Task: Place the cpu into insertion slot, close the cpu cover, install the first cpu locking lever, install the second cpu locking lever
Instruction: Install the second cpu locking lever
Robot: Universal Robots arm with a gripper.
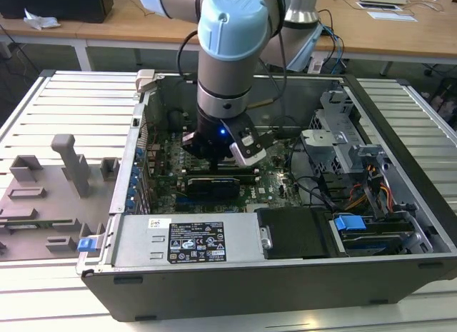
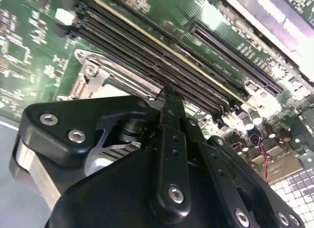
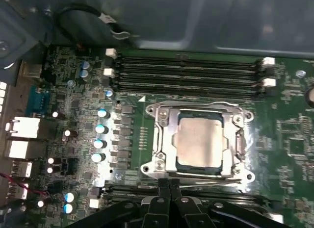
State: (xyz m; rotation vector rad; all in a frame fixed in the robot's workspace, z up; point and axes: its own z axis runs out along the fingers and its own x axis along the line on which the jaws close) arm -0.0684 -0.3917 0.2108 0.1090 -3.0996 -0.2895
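Observation:
In the first wrist view the cpu point(image 3: 198, 142) lies flat in the insertion slot, its silver-grey top showing through the window of the cpu cover point(image 3: 164, 139). The cover is down over the cpu and hides most of the slot. One thin wire lever point(image 3: 196, 105) runs along the cover's side by the black memory slots. A second wire lever point(image 3: 211, 178) runs along the opposite side. My gripper point(image 3: 169, 186) is shut, its fingertips pressed together just at that second lever's end. In the second wrist view the fingers point(image 2: 169, 105) hang beside a corner of the socket frame point(image 2: 91, 73).
The green motherboard point(image 1: 275, 178) sits inside an open computer case point(image 1: 285, 275), with the arm reaching down into it. Long black memory slots point(image 3: 186, 73) flank the socket. Cables and a drive cage point(image 1: 343, 146) stand at the exterior view's right. A grey fixture point(image 1: 64, 161) is outside the case.

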